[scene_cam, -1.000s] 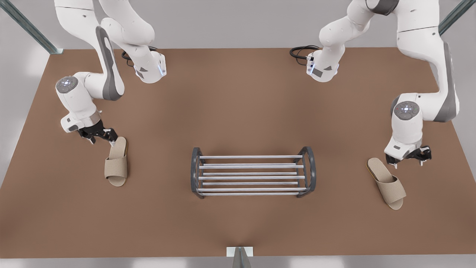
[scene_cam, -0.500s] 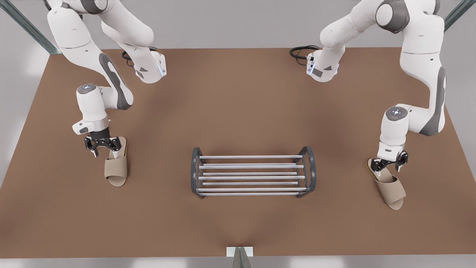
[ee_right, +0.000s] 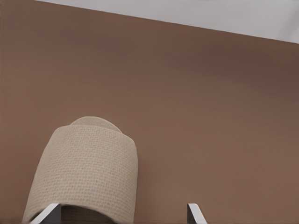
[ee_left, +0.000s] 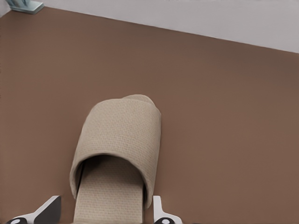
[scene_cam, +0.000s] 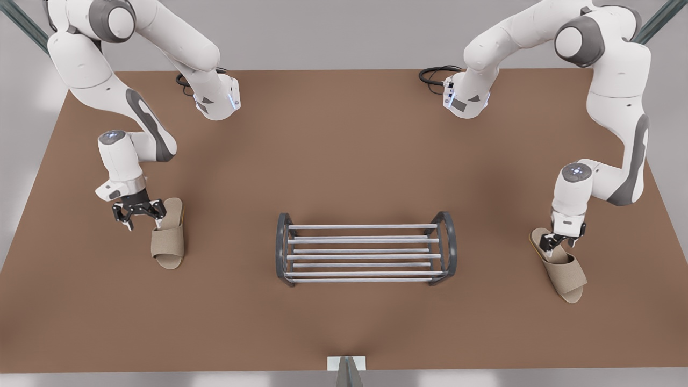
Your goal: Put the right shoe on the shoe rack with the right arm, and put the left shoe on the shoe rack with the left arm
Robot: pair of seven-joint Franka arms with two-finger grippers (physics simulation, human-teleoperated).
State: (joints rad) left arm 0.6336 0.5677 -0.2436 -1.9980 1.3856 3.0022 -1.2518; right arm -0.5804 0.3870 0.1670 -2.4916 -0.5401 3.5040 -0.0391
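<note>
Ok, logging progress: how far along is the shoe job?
Nothing done: the shoe rack holds no slipper. In hand: the open left gripper straddles the left shoe's heel, the open right gripper is at the right shoe's heel; both lie on the table. Left: grasp, lift, place.

1. A brown table (scene_cam: 344, 161) fills most of the front view.
2. Black cable (scene_cam: 436, 74) lies coiled on the table at about 1 o'clock from its centre.
3. More black cable (scene_cam: 184, 80) sits at about 11 o'clock.
4. A grey post on a white foot (scene_cam: 346, 366) stands at the table's 6 o'clock edge.
5. Grey-green struts (scene_cam: 40, 40) slant behind both far corners.
</note>
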